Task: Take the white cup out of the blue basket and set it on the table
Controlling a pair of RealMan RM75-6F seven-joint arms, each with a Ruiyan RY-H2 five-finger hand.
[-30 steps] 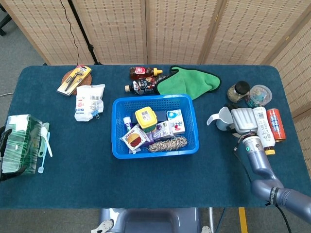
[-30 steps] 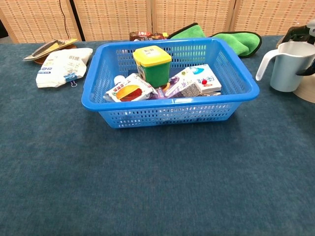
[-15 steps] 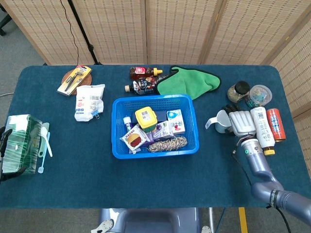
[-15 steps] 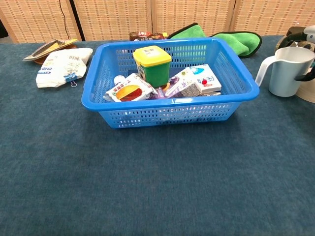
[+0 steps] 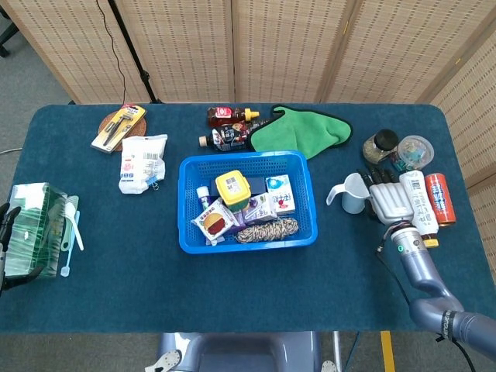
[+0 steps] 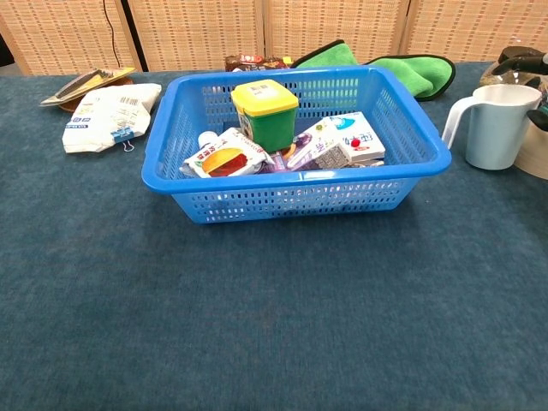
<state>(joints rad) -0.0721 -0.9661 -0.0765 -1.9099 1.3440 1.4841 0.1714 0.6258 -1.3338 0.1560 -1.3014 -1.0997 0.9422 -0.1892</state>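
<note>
The white cup (image 5: 351, 194) (image 6: 494, 127) stands upright on the blue tablecloth to the right of the blue basket (image 5: 248, 158) (image 6: 295, 180), its handle pointing toward the basket. My right hand (image 5: 391, 200) (image 6: 540, 118) is just to the cup's right, its fingers spread and its dark fingertips at the cup's side; the grip looks loosened. In the chest view only the fingertips show, at the right edge. A dark part of my left hand (image 5: 6, 221) peeks in at the far left edge beside a green box, too little of it to read.
The basket holds a yellow-lidded green tub (image 6: 266, 111), snack packets and small cartons. Bottles and jars (image 5: 422, 194) stand close behind the right hand. A green cloth (image 5: 302, 130) and sauce bottles (image 5: 229, 128) lie beyond the basket; a white packet (image 5: 142, 163) lies to its left.
The cup has come down and a little leftward to stand on the table. My right hand has opened almost in place, its fingers no longer wrapped around the cup.
</note>
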